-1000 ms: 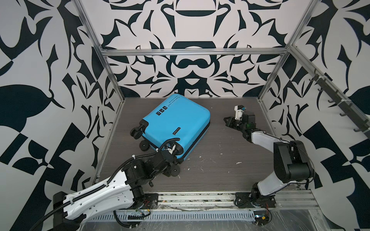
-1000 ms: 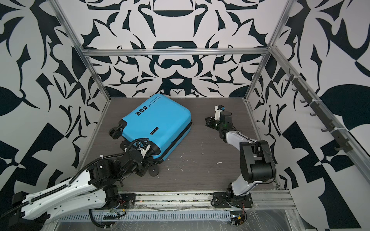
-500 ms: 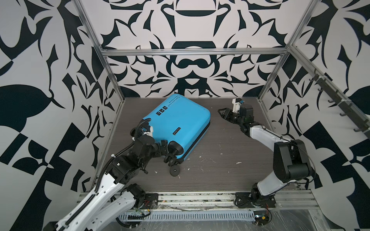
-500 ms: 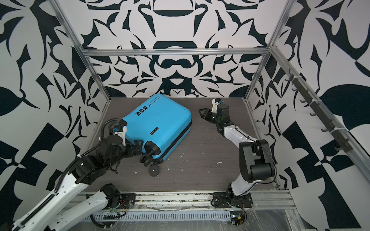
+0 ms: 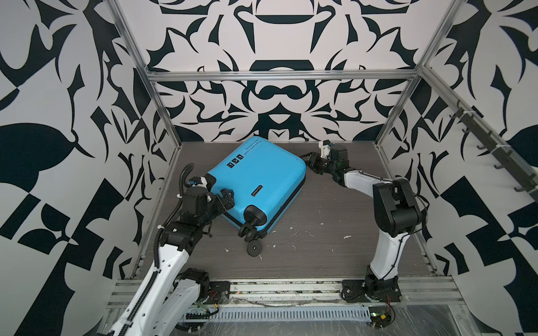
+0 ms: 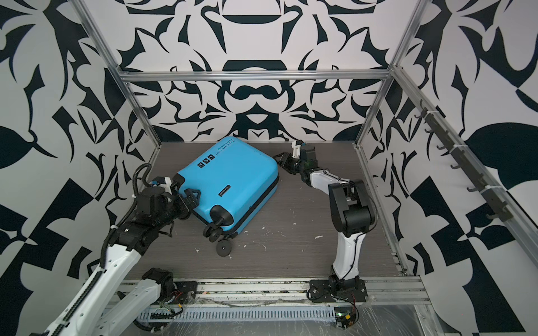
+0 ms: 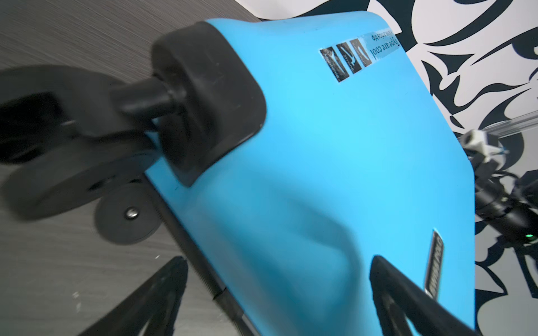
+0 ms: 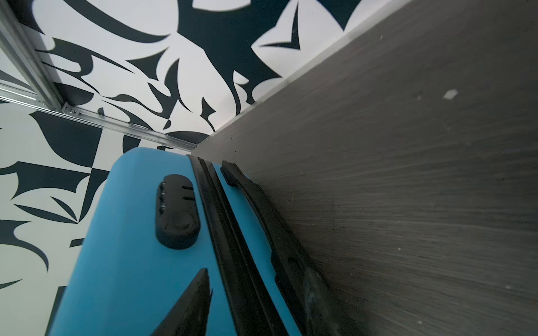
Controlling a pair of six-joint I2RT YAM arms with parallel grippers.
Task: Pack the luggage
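Left fingers (image 7: 163, 286) open wide at the luggage's (image 5: 262, 177) near end, right fingers (image 8: 189, 308) open by its far corner; it lies shut, so packing looks nearly done

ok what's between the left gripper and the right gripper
The blue suitcase, closed and lying flat, spans the stretch from the left gripper to the right gripper, in both top views.
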